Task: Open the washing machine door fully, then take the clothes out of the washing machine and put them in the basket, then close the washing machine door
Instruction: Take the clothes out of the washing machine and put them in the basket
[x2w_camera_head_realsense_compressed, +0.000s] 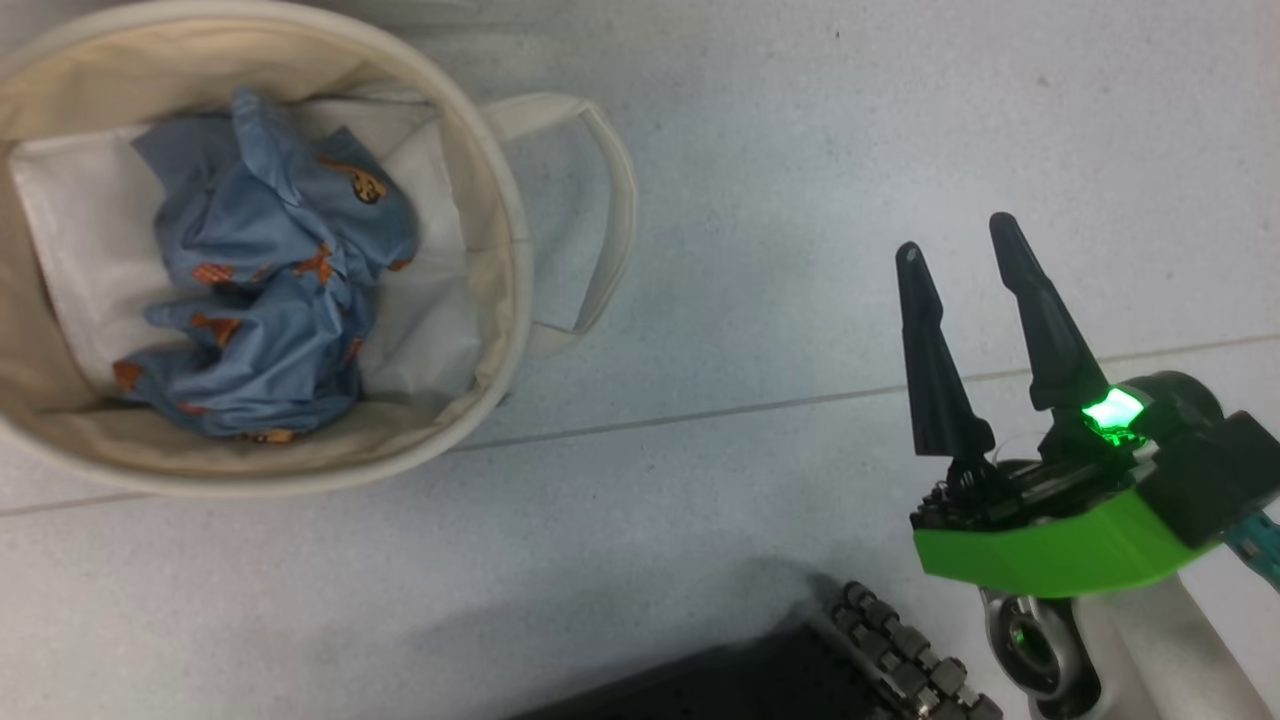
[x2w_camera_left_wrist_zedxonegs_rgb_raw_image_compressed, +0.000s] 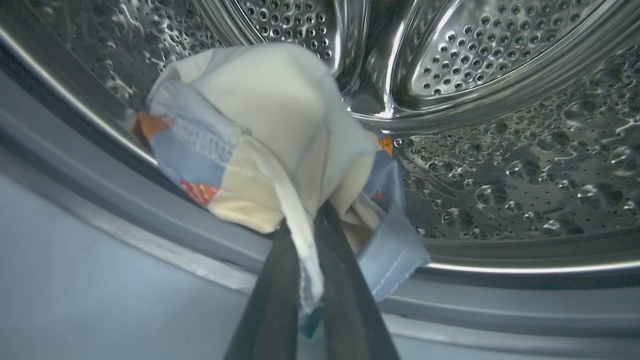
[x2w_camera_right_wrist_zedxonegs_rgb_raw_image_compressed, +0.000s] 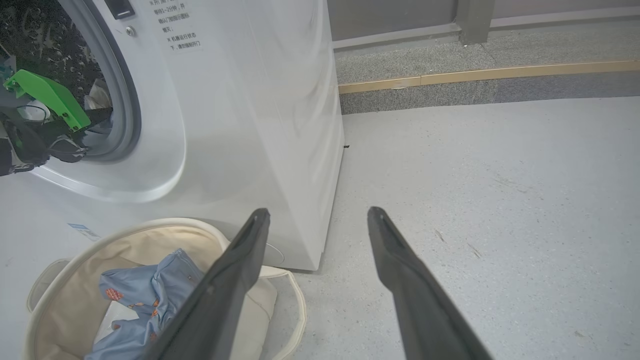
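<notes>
In drum (x2w_camera_left_wrist_zedxonegs_rgb_raw_image_compressed: 500, 150) of washer (x2w_camera_right_wrist_zedxonegs_rgb_raw_image_compressed: 250, 100): white cloth (x2w_camera_left_wrist_zedxonegs_rgb_raw_image_compressed: 280, 110) with blue and orange patches, bunched near gasket (x2w_camera_left_wrist_zedxonegs_rgb_raw_image_compressed: 150, 210) at 8 o'clock. Lower fold pinched tight between fingers of left gripper (x2w_camera_left_wrist_zedxonegs_rgb_raw_image_compressed: 305, 220), rising from 6 o'clock in the left wrist view.

Head view, 10 o'clock: basket (x2w_camera_head_realsense_compressed: 500, 250) on floor (x2w_camera_head_realsense_compressed: 800, 150), blue cloth (x2w_camera_head_realsense_compressed: 270, 270) crumpled inside. At 4 o'clock: right gripper (x2w_camera_head_realsense_compressed: 957, 235), fingers spread, holding nothing, well apart from basket.

Right wrist view: washer at 11 o'clock, basket just beside its front at 7 o'clock.
</notes>
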